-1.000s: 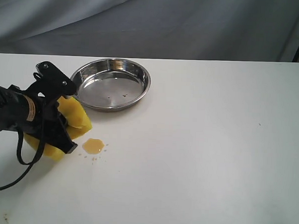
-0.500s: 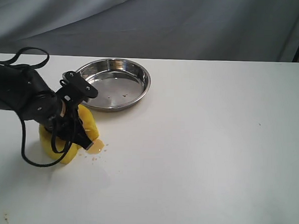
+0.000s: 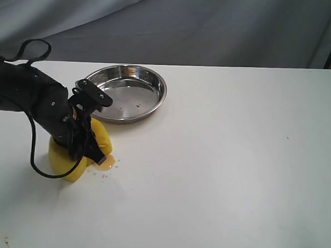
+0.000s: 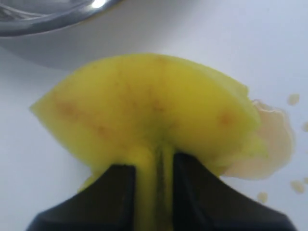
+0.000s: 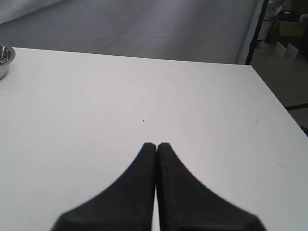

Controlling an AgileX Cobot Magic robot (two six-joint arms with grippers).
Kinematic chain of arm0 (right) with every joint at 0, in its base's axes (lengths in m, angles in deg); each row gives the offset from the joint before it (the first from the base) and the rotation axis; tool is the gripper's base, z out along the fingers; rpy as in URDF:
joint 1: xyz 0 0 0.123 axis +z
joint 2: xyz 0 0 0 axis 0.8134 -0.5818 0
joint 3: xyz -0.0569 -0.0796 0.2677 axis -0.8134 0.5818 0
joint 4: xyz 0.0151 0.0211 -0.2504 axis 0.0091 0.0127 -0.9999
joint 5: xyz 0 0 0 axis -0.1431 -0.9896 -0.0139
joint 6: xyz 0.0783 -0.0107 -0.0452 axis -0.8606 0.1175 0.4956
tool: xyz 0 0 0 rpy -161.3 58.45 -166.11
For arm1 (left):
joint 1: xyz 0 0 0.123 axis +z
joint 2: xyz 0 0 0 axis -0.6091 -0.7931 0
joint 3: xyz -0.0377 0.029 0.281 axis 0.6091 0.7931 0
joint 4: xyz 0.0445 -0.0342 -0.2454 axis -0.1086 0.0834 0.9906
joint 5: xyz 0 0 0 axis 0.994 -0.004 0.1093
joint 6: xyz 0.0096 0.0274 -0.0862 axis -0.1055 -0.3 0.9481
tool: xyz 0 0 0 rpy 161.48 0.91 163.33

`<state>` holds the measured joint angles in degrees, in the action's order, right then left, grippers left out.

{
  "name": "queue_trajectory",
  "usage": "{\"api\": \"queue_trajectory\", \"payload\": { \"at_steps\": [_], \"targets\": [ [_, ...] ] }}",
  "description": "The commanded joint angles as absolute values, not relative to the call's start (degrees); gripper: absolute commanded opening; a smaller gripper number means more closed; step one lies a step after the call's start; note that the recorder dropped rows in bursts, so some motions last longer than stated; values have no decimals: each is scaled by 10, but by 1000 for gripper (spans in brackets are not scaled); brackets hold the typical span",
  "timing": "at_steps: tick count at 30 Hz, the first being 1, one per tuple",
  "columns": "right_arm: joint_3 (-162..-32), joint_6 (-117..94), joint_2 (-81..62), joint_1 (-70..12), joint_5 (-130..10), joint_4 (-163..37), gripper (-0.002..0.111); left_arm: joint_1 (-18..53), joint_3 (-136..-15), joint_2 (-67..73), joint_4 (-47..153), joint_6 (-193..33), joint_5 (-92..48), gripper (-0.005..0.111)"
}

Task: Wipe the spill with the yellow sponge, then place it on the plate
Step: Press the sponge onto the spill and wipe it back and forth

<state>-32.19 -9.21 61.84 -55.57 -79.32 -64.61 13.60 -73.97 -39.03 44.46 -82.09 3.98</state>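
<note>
Small change from a second ago: a short move of the left arm [image 3: 29, 93] down and to the right, with the yellow sponge [image 3: 62, 162] carried right up against the spill [image 3: 111, 162]. Already nearly there half a second back, so only a small nudge since.

Largest to smallest now. White bench, all the action in its left half. Plate [image 3: 109, 94] near the back edge, left of centre, nothing in it apart from a few specks [image 3: 137, 106], just behind the sponge and apart from it. Sponge on the left side, about midway between back and front edges, pinched hard enough to bulge out like a fan. Left hand [image 4: 155, 166] clenched on that sponge, black fingers [image 4: 115, 192] sunk into the foam. Right hand [image 5: 157, 147] squeezed shut on nothing, hovering over bare bench, out of the exterior shot. Spill just beside the sponge toward the right, foam edge touching or slightly overlapping the puddle, most of the amber liquid not yet soaked up. Tiny droplets [image 3: 104, 176] on the front-edge side.

Tips for the wipe, just my read: keep the foam pressed flat on the bench, drag slow and straight across the puddle, then sweep frontward for the droplets. No easing of the grip. Too fast or too light and probably just a smear.
</note>
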Motion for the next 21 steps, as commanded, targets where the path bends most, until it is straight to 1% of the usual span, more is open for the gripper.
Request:
{"api": "queue_trajectory", "payload": {
  "at_steps": [1, 7, 14, 21],
  "targets": [
    [-320, -95, 621, -555, -791, -650, 0, 129, -729, -409, 665, -1004, 65, 0],
    [-320, -95, 621, -555, -791, -650, 0, 129, -729, -409, 777, -1106, 98, 0],
    [-320, -95, 621, -555, -791, -650, 0, 129, -729, -409, 822, -1157, 151, 0],
    [-320, -95, 621, -555, -791, -650, 0, 129, -729, -409, 824, -1177, 90, 0]
  ]
}}
